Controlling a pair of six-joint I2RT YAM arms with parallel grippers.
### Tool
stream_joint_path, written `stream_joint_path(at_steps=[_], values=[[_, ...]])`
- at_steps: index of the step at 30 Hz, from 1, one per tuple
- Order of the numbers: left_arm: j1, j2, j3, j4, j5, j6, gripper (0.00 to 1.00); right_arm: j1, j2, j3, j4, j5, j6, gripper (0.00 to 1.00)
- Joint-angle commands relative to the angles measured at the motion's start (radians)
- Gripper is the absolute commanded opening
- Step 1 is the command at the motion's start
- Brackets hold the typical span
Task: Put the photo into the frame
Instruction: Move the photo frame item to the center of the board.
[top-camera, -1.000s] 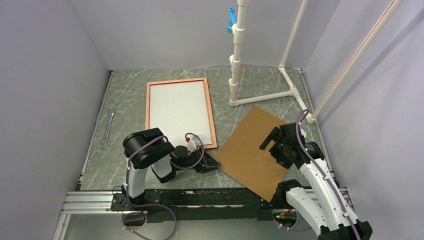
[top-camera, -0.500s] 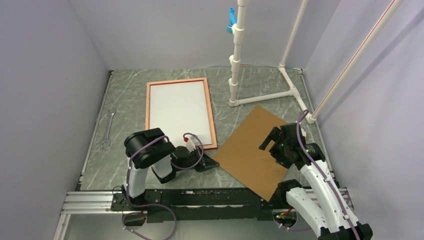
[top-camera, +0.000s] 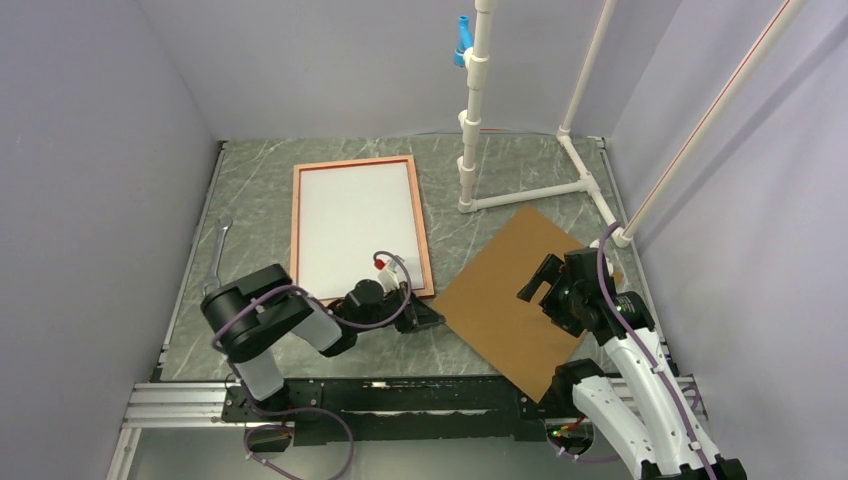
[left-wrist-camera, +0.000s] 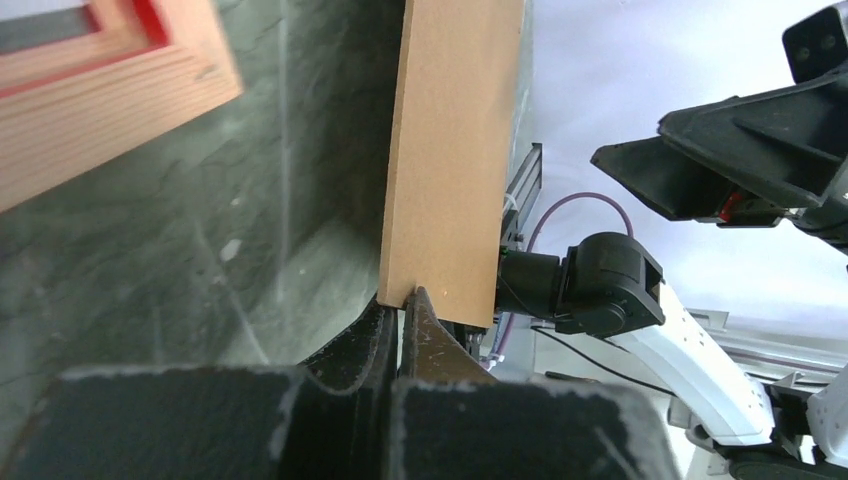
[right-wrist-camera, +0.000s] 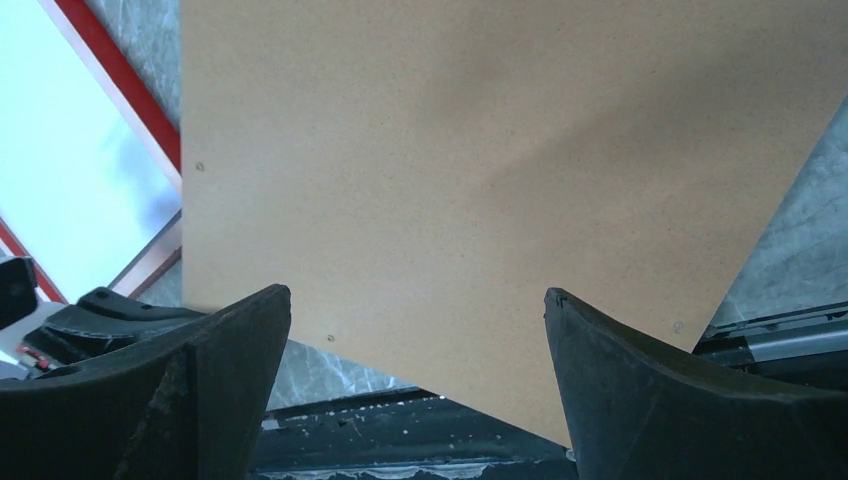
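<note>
the photo lies white side up inside the frame, just beyond the left gripper, whose jaws are closed at the brown board's left corner. the right gripper hangs over that board, jaws spread wide.

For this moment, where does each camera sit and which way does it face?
Top external: above and behind the bases, looking down on the table; left arm, right arm, frame and backing board show.
Left wrist: low over the table, looking along the shut left hand pinching the board's corner, toward the right arm.
Right wrist: above the board, looking down between the open right hand and its fingers.
Shared: all three show the board and a frame edge.
</note>
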Motion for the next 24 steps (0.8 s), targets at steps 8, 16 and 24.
stream_joint_path(at_steps=[8,16,24], values=[[0.065,-0.156,-0.107,-0.15,-0.044,0.134,0.0,-0.005,-0.01,0.033,0.069,-0.096,-0.085,1.0],[0.227,-0.256,-0.364,0.038,-0.022,0.076,0.0,-0.005,0.024,0.009,0.11,-0.123,-0.086,1.0],[0.274,-0.77,-0.387,-0.494,-0.134,0.125,0.0,-0.005,0.041,-0.087,0.147,-0.14,-0.055,1.0]])
